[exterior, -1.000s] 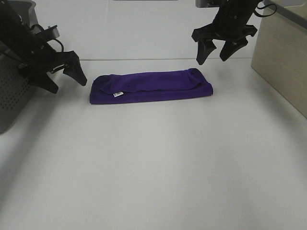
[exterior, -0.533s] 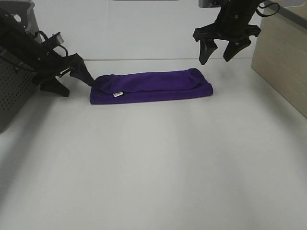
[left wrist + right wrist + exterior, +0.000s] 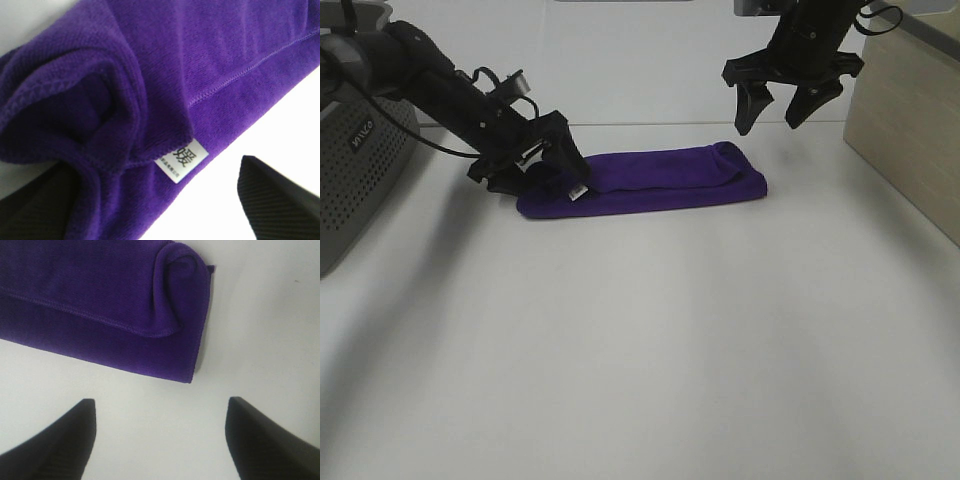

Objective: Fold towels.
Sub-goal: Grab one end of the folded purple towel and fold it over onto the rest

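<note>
The deep purple towel (image 3: 660,178) lies folded into a long strip at the far middle of the white table. Its white tag (image 3: 577,193) is near the left end. My left gripper (image 3: 545,172) is open and low over that left end, one finger on each side. The left wrist view shows the bunched towel end (image 3: 100,100) and the tag (image 3: 182,160) between the two fingers (image 3: 280,200). My right gripper (image 3: 778,105) is open and empty, hovering above the towel's right end, whose rolled edge (image 3: 175,285) shows in the right wrist view.
A grey perforated basket (image 3: 360,170) stands at the left edge, behind the left arm. A light wooden box (image 3: 910,120) stands at the right edge, close to the right gripper. White table (image 3: 640,340) stretches toward the front.
My left gripper has moved right from beside the basket onto the towel's left end, and that end has shifted slightly right. The right gripper stayed almost still.
</note>
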`<state>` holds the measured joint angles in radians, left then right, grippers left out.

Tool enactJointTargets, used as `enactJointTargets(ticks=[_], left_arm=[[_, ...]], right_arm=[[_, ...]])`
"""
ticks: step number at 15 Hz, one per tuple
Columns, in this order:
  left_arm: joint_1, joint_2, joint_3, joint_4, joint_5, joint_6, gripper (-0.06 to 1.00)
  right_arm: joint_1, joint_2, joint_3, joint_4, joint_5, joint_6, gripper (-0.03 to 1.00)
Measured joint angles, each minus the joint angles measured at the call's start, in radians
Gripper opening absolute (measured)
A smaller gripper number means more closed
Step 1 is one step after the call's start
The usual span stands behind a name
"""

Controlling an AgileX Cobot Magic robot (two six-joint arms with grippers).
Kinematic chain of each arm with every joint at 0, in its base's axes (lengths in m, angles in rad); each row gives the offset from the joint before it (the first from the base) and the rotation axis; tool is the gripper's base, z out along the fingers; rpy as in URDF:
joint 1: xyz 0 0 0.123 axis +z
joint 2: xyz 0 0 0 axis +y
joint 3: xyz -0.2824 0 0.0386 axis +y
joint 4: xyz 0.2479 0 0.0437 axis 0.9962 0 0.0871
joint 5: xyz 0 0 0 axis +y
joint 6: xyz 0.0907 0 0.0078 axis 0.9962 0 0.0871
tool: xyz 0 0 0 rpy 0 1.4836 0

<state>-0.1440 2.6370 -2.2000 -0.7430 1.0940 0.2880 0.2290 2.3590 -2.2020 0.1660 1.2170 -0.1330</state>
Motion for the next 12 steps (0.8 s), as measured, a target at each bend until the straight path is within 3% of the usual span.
enactJointTargets(ticks=[1, 4, 5, 6, 9, 10, 12], left_arm=[[-0.011, 0.006, -0.016, 0.019, -0.006, -0.032, 0.72], [-0.014, 0.023, -0.056, 0.105, -0.005, -0.079, 0.3], [-0.014, 0.032, -0.076, 0.145, 0.008, -0.079, 0.12], [-0.014, 0.043, -0.149, 0.224, 0.07, -0.079, 0.01], [-0.012, 0.042, -0.318, 0.322, 0.112, -0.107, 0.01], [-0.011, 0.026, -0.359, 0.314, 0.113, -0.113, 0.01], [-0.014, -0.011, -0.425, 0.218, 0.114, -0.115, 0.01]], right_arm=[[0.0, 0.0, 0.0, 0.0, 0.0, 0.0, 0.72], [0.0, -0.001, 0.0, 0.0, 0.0, 0.0, 0.72], [0.0, -0.009, 0.0, 0.0, 0.001, 0.0, 0.72], [0.0, -0.045, 0.0, -0.007, 0.001, 0.0, 0.72], [0.0, -0.11, 0.0, -0.031, 0.002, 0.0, 0.72], [0.0, -0.137, 0.0, -0.036, 0.002, 0.0, 0.72], [0.0, -0.183, 0.0, -0.037, 0.003, 0.0, 0.72]])
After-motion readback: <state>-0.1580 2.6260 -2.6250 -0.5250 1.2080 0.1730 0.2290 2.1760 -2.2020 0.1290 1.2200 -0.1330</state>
